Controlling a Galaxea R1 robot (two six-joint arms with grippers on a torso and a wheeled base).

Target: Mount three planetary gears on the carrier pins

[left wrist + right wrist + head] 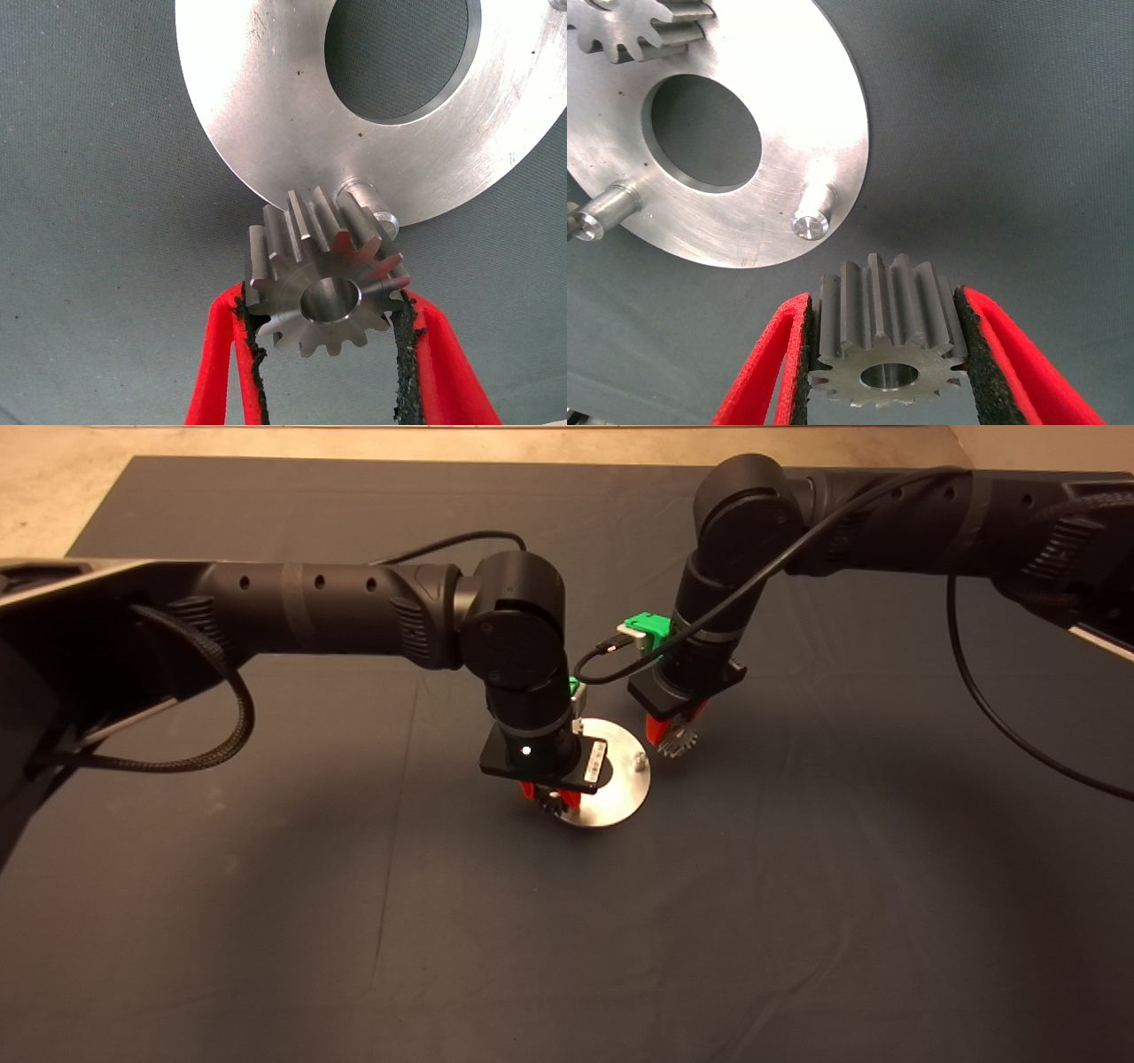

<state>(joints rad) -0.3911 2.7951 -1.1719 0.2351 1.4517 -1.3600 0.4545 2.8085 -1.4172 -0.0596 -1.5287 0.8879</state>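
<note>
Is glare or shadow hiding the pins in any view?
Head view: glare on the disc, left arm covers part of it, one pin shows. Left wrist view: pin clear beside the gear. Right wrist view: pin sharp, evenly lit.

Left arm hides much of the disc [620, 779].

I am looking at what seems to be a robotics lab or test bench, not a home. A dark mat [266, 921] is covering the work surface, with bare beige floor [53, 496] showing beyond its far edge. Two black cabled robot arms are reaching in over it, and the only parts in view are machined metal: a shiny disc [620, 797] and gears.
</note>
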